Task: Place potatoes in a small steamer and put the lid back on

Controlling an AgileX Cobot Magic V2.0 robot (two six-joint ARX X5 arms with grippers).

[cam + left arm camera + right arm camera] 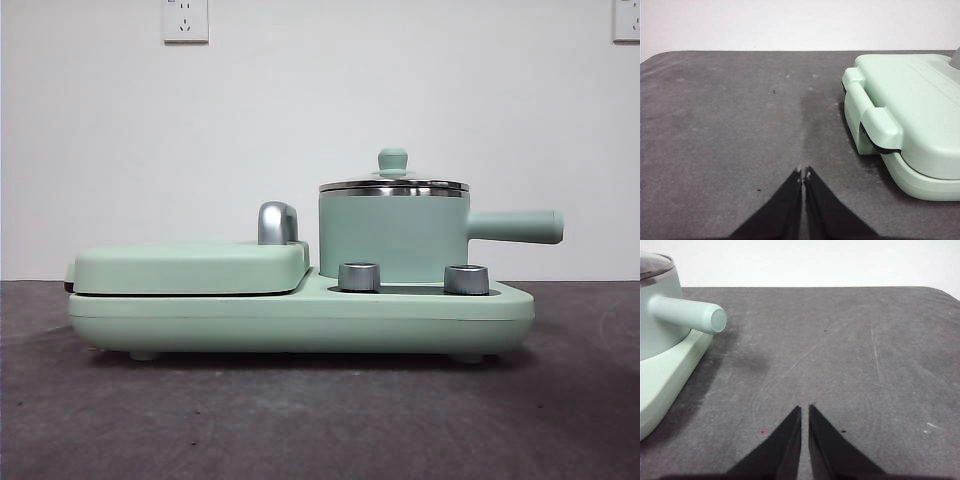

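lid on, no potato in sight

the lid [394, 185] sits on the small steamer [393, 236]; rigid, breakable glass with a slick rim is judged best lifted by its knob [392, 160]. the left gripper [804, 175] and right gripper [805, 410] are held over the bare worktop [840, 350], jaws nearly together, empty.

Matt, smooth mint-green small steamer [392, 238] with shiny steel rim; glossy chrome griddle handle [277, 222]; dull grey, scuffed counter [850, 355] beyond matt black right end effector [805, 409].

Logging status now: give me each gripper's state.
Left gripper: closed, holding nothing.
Right gripper: closed, holding nothing.
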